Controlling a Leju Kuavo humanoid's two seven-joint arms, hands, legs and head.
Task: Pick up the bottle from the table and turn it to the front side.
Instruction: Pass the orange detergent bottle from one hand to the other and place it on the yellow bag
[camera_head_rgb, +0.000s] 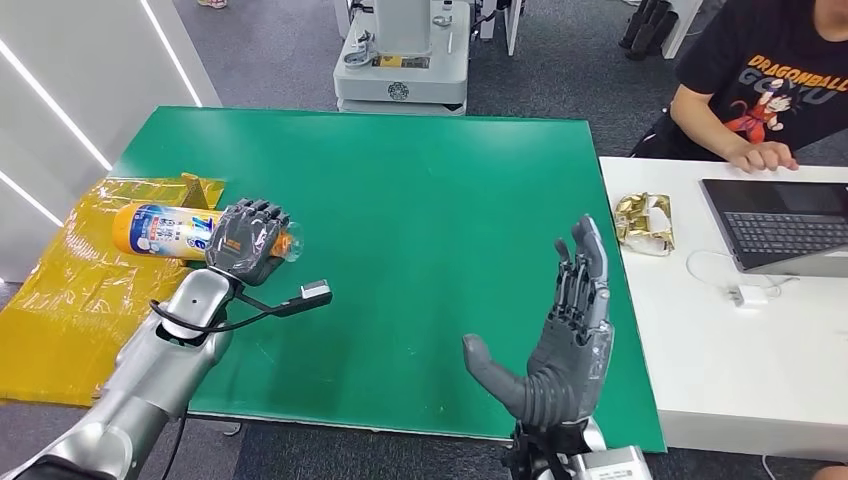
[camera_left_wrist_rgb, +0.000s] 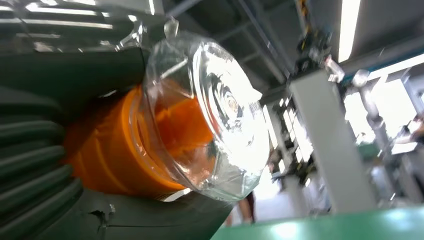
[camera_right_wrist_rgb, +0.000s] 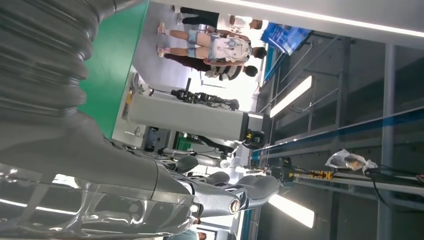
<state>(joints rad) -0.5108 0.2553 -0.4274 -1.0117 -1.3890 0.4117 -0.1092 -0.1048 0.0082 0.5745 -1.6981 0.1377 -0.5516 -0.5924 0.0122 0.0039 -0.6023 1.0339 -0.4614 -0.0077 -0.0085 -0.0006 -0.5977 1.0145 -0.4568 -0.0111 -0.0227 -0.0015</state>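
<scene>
Left hand (camera_head_rgb: 245, 240) fingers grasp the bottle (camera_head_rgb: 165, 231) above tabletop (camera_head_rgb: 420, 200) left edge, right hand (camera_head_rgb: 560, 330) released; lift done, turn pending.

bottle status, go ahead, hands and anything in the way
Left hand grips bottle, held sideways above green table edge. Right hand open, empty, raised. Yellow wrapping beneath bottle; nothing blocking.

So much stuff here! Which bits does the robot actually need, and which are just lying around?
Needed:
bottle, gripped by the left hand
right hand, open and waiting
green table

Just lying around:
yellow plastic sheet
gold wrapper
laptop
charger
</scene>
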